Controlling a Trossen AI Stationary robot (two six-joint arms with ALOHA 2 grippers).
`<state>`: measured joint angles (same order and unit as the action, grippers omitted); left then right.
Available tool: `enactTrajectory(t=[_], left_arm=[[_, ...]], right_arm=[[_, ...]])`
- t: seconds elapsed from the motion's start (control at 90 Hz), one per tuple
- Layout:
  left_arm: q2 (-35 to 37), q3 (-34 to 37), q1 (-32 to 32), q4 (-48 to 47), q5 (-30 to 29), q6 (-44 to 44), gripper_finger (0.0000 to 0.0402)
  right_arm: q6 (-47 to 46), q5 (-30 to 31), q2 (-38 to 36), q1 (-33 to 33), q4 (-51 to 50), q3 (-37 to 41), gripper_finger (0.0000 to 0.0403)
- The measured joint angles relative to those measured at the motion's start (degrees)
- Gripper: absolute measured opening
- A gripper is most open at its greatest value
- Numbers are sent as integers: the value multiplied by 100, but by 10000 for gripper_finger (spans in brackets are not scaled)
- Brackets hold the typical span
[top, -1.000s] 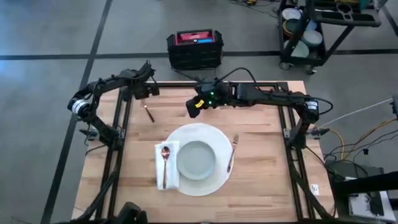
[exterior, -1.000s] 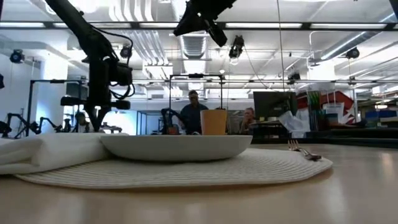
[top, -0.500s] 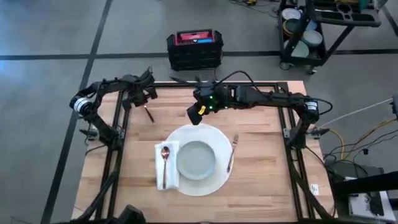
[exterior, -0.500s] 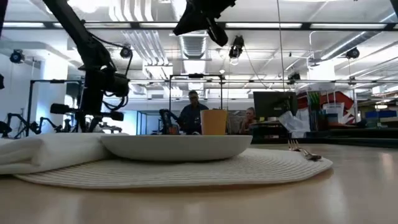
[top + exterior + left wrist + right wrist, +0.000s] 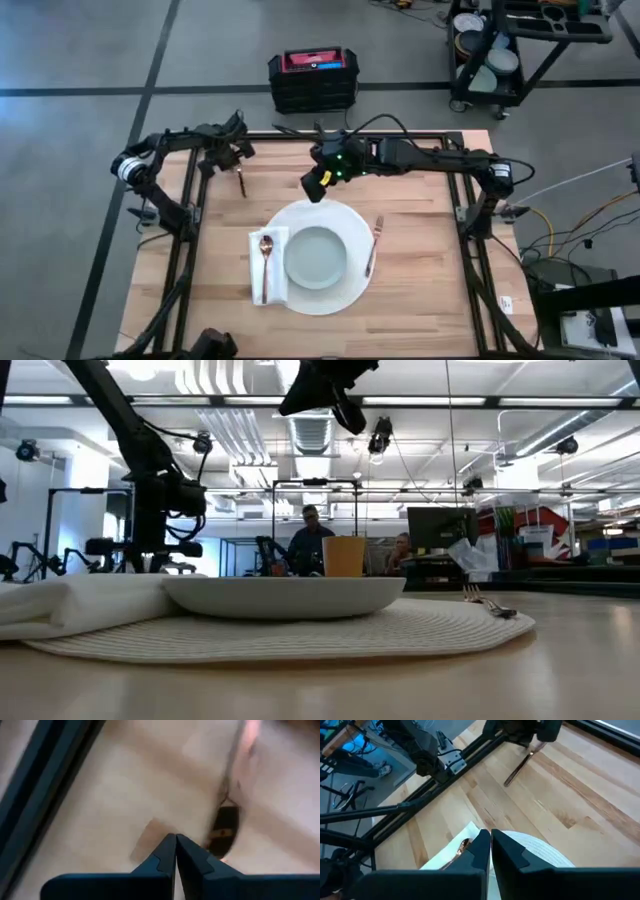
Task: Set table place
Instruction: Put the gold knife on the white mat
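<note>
Looking down, the left tool (image 5: 238, 165) hovers at a knife (image 5: 241, 181) on the counter (image 5: 420, 290), far from the white place mat (image 5: 345, 290). Its wrist view shows fingers (image 5: 165, 857) pressed together, so descending risks skidding the knife. The right tool (image 5: 489, 847) is also closed, empty.

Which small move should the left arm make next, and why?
Probably open the left tool and lower onto the knife: the tool is shut just short of it, and the knife lies on bare table, off the white mat.
</note>
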<state>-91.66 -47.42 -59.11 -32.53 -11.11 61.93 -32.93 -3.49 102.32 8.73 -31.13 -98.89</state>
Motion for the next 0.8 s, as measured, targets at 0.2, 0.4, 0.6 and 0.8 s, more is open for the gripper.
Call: enactTrajectory(t=[0.2, 0.4, 0.6, 0.8], left_arm=[[-61, -2, 169, 235, 105, 203, 0], [-100, -7, 726, 373, 87, 712, 0], [-178, -9, 1506, 711, 39, 1660, 0], [-363, -13, 2306, 1232, -46, 2555, 0]], right_arm=[[-2, 1, 0, 0, 4, 0, 0], [-2, 2, 0, 0, 4, 0, 0], [-4, 18, 0, 0, 4, 0, 0], [-4, 46, 0, 0, 8, 0, 0]])
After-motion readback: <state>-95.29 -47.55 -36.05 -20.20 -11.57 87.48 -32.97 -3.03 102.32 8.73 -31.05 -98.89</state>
